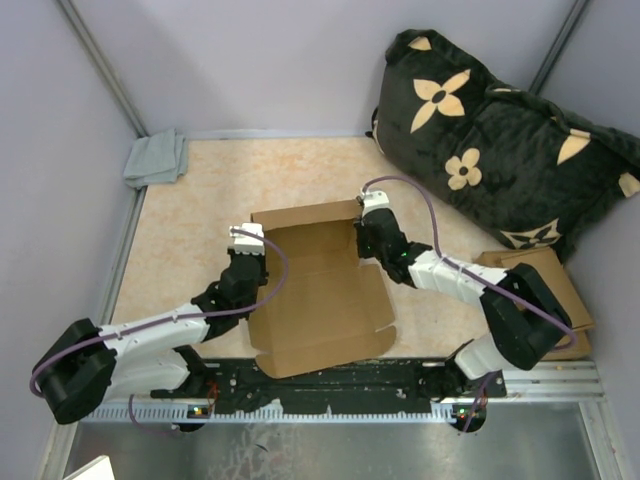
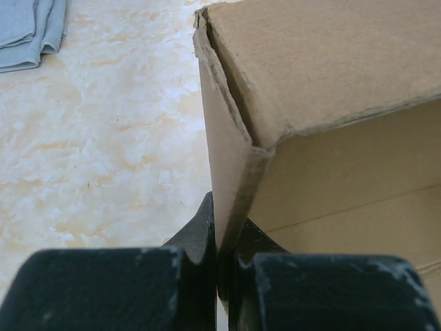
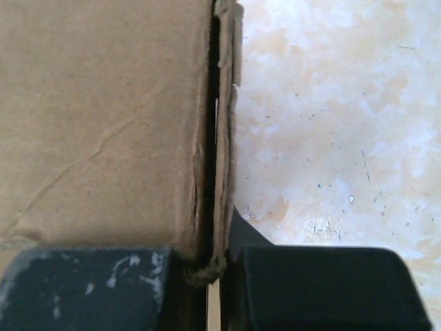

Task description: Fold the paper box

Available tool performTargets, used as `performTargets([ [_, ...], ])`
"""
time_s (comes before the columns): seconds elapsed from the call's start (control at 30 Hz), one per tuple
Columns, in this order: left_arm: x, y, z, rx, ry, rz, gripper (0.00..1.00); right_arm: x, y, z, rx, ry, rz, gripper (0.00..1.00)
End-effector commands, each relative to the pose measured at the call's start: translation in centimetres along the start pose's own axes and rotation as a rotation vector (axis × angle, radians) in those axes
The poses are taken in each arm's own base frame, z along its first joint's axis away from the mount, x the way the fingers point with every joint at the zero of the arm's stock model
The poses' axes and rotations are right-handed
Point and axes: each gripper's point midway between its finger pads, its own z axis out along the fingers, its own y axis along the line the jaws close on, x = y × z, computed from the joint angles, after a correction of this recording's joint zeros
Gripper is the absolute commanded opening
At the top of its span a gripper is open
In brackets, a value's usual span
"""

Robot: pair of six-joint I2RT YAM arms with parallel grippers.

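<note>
- Brown corrugated cardboard forms the paper box (image 1: pixel 320 300), which sits open side up at the middle of the tabletop (image 1: pixel 190 230), between the two arms.
- Its far wall stands upright, both side walls are raised, and the near panel lies flat toward the arm bases.
- The left pincer (image 2: pixel 219 258) is clamped on the left side wall near the far-left corner, with one finger outside the wall and one inside.
- The right pincer (image 3: pixel 215 269) is clamped on the right side wall, where two cardboard layers are folded against each other with a thin gap between them.
- A grey cloth (image 1: pixel 157 158) lies at the far-left corner of the tabletop, well apart from the box.
- A black cushion (image 1: pixel 500 140) with tan flower shapes rests at the far right.
- A smaller cardboard piece (image 1: pixel 560 275) lies at the right edge, beside the right arm.
</note>
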Motion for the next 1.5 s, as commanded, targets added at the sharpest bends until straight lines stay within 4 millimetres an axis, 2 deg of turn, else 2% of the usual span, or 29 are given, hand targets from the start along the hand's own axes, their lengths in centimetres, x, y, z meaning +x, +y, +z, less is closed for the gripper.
performTargets([
  [0.0, -3.1, -1.8, -0.3, 0.097, -0.084, -0.056, 0.00, -2.0, -2.2, 0.4, 0.207, -0.094, 0.099, 0.00],
  [0.2, -3.9, -0.9, -0.5, 0.038, -0.101, -0.025, 0.00, -0.9, -2.0, -0.3, 0.332, -0.087, 0.125, 0.00],
  [0.37, -3.8, -1.4, -0.9, 0.044, -0.105, -0.009, 0.00, -0.4, -1.9, -0.1, 0.369, -0.088, 0.225, 0.00],
  [0.47, -3.8, -2.2, -1.2, 0.099, -0.108, -0.031, 0.00, -1.5, -0.4, 0.0, 0.254, -0.152, 0.243, 0.00],
  [0.6, -3.6, -3.3, -1.5, 0.171, -0.107, -0.050, 0.03, -2.9, 0.5, -0.3, 0.200, -0.177, 0.202, 0.00],
  [0.7, -3.5, -3.1, -1.4, 0.158, -0.102, -0.061, 0.11, -2.8, 0.8, -0.3, 0.187, -0.138, 0.153, 0.01],
  [0.73, -3.4, -2.7, -1.4, 0.131, -0.096, -0.071, 0.19, -2.8, 0.8, -0.4, 0.191, -0.126, 0.146, 0.05],
  [0.83, -3.1, -1.5, -1.3, 0.051, -0.063, -0.099, 0.41, -2.6, 0.5, -0.7, 0.211, -0.098, 0.136, 0.33],
  [0.97, -2.9, 0.2, -1.9, -0.036, 0.000, -0.128, 0.58, -2.8, 0.2, -1.7, 0.216, -0.104, 0.134, 0.48],
  [1.1, -3.5, 1.4, -2.8, -0.055, 0.024, -0.139, 0.61, -3.8, 0.0, -2.8, 0.207, -0.125, 0.107, 0.52],
  [1.23, -4.7, 1.9, -3.9, -0.041, 0.051, -0.184, 0.61, -6.0, 0.0, -4.0, 0.205, -0.155, 0.071, 0.53],
  [1.33, -6.8, 1.7, -4.8, 0.006, 0.056, -0.210, 0.62, -7.6, 0.3, -4.6, 0.185, -0.177, 0.011, 0.54],
  [1.47, -8.5, 2.1, -5.8, 0.043, 0.057, -0.194, 0.62, -8.7, 0.3, -4.1, 0.200, -0.165, -0.077, 0.54],
])
